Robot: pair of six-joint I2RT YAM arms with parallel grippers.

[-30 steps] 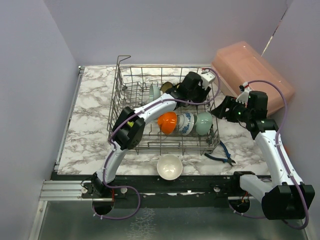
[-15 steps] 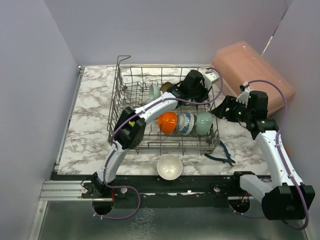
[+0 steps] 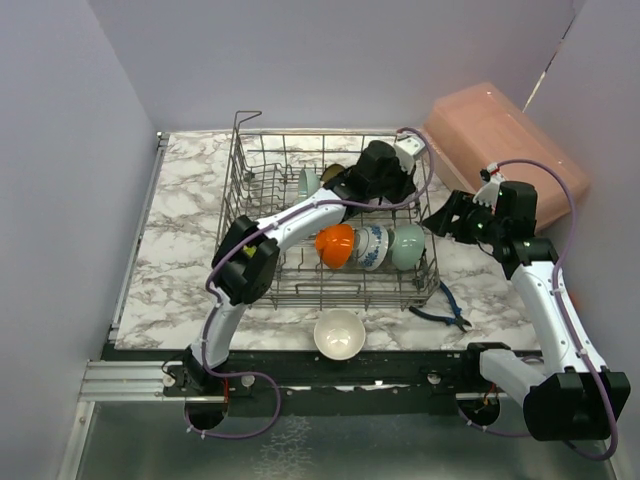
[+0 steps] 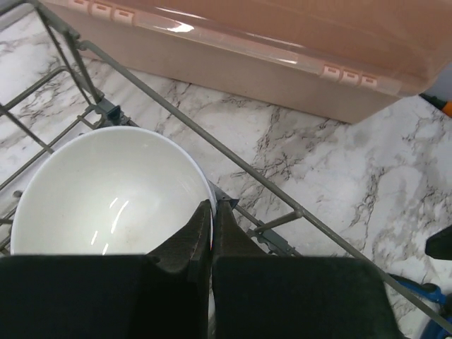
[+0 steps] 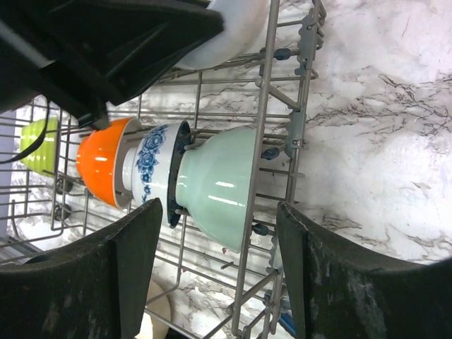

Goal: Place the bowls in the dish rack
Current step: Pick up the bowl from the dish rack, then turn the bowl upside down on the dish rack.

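The dish rack (image 3: pixel 300 290) stands mid-table. An orange bowl (image 3: pixel 335 245), a blue-patterned bowl (image 3: pixel 373 246) and a mint bowl (image 3: pixel 407 246) stand on edge in its front row. A pale green bowl (image 3: pixel 309 184) sits further back, and a lime one (image 5: pixel 37 145) shows in the right wrist view. My left gripper (image 4: pixel 212 212) is shut on the rim of a white bowl (image 4: pixel 106 191) at the rack's far right corner. My right gripper (image 5: pixel 219 212) is open just outside the rack's right wall, beside the mint bowl (image 5: pixel 215 183). A cream bowl (image 3: pixel 339 334) rests on the table in front of the rack.
A pink translucent box (image 3: pixel 500 140) leans at the back right, close behind the rack's corner. Blue-handled pliers (image 3: pixel 445 310) lie on the marble right of the rack's front corner. Grey walls close in both sides.
My left gripper's fingers have closed onto the white bowl's rim, and its wrist has shifted slightly. The right arm has stayed still.
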